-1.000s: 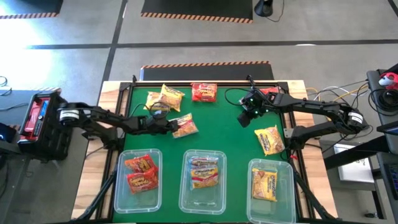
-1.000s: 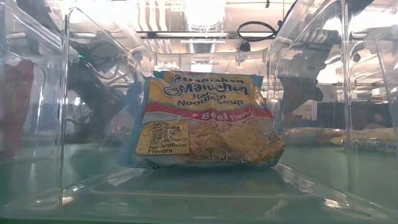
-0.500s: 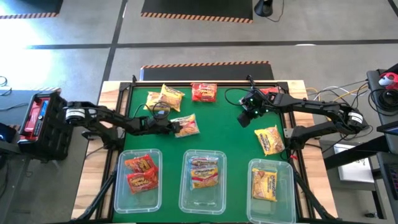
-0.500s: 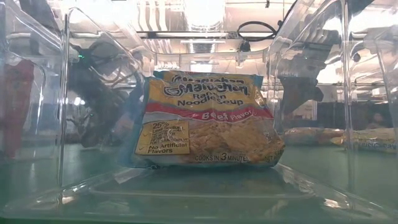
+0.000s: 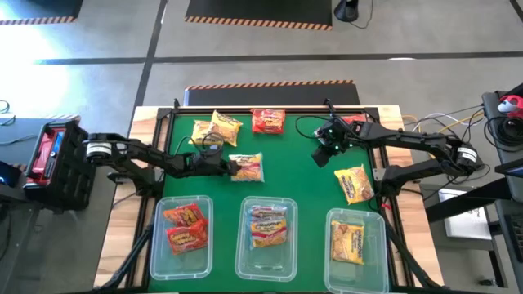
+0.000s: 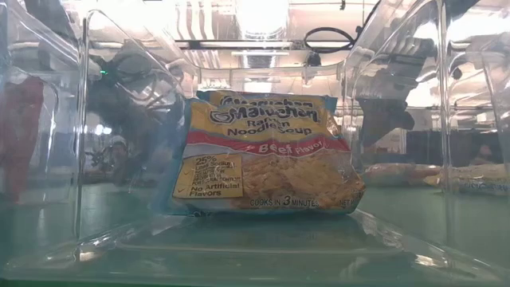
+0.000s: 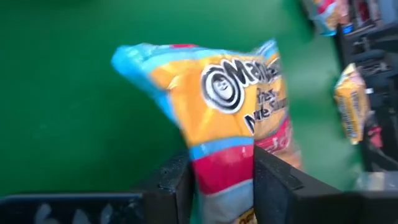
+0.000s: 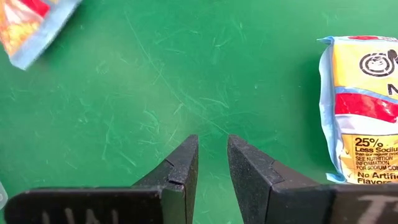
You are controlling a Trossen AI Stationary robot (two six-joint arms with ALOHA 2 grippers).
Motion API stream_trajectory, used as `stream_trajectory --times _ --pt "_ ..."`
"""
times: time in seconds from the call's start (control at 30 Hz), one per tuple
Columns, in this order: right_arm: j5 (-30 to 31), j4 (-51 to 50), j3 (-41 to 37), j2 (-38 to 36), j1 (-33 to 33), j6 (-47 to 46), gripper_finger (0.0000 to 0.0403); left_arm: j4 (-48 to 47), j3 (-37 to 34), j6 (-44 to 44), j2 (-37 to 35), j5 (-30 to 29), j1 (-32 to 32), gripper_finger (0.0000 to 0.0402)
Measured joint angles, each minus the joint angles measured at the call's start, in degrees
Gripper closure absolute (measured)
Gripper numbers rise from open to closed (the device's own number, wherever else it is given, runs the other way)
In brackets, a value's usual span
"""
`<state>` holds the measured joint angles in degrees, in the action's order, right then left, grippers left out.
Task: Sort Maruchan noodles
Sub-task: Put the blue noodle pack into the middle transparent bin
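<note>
My left gripper (image 5: 231, 166) is shut on a yellow-pink noodle packet (image 5: 248, 167) left of the mat's middle; the left wrist view shows this packet (image 7: 230, 106) sticking out past the fingers. My right gripper (image 5: 321, 155) hovers over bare mat at the far right, its fingers (image 8: 212, 155) nearly together with nothing between them. Loose packets lie flat on the mat: three yellow ones (image 5: 219, 128), a red one (image 5: 268, 121) and a yellow-pink one (image 5: 354, 183). My left gripper pinches the packet's near end, at its red and blue band (image 7: 224, 165), between the two fingers (image 7: 175, 180). The fingers come from the table's left, slanting down. The packet reaches away from them toward the right; whether it is clear of the mat I cannot tell.
Three clear tubs stand along the near edge: the left tub (image 5: 154, 245) holds red packets, the middle tub (image 5: 242, 245) a yellow-pink Beef packet (image 6: 263, 151), the right tub (image 5: 330, 245) a yellow one. Another red packet (image 5: 353, 121) lies under the right arm.
My left gripper has shut on the yellow-pink packet and its wrist has tipped and rolled a little without shifting place. The packet has turned about from slanted to square with the table edges and shifted slightly toward the right.
</note>
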<state>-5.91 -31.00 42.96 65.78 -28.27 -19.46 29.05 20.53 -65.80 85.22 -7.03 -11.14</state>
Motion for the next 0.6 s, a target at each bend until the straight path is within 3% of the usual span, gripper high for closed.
stream_trajectory --times 0.6 --pt "0.0 0.0 0.0 0.0 0.0 0.0 0.0326 4.9 0.0 0.8 -0.1 -1.1 0.0 0.0382"
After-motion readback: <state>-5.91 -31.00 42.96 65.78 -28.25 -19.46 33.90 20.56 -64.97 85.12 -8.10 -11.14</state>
